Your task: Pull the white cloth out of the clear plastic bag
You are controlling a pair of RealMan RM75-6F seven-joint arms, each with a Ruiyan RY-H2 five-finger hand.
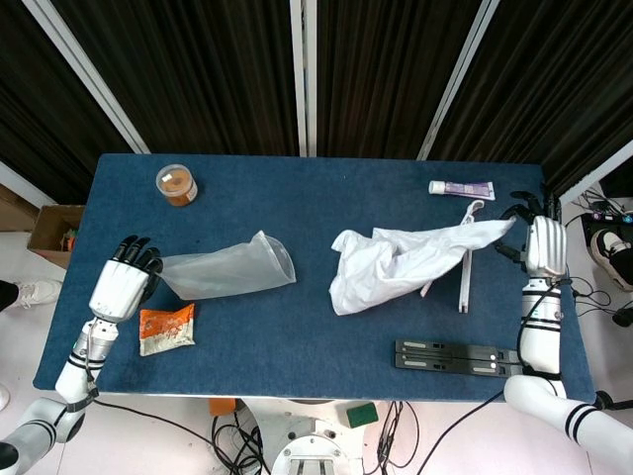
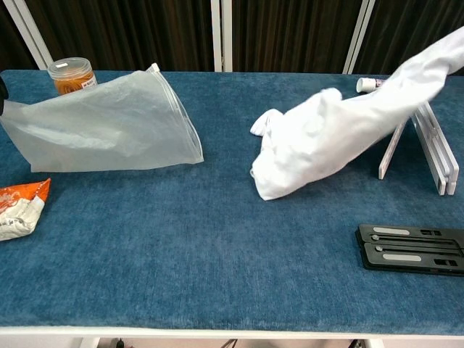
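A blue tabletop (image 1: 316,336) stands before dark curtains (image 1: 208,69). The bag (image 1: 223,272) lies empty at left, its closed end held by the left robot hand (image 1: 121,287). The cloth (image 1: 406,262) lies right of centre, apart from the bag, one end gripped by the right robot hand (image 1: 542,242). A jar (image 1: 176,184) holds something orange.

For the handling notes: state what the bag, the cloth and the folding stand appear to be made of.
Bag: thin clear plastic film, slightly frosted; the blue table shows through it.
Cloth: soft white woven fabric, matte; it drapes and bunches in folds.
Folding stand: probably rigid white plastic, smooth with straight flat bars.
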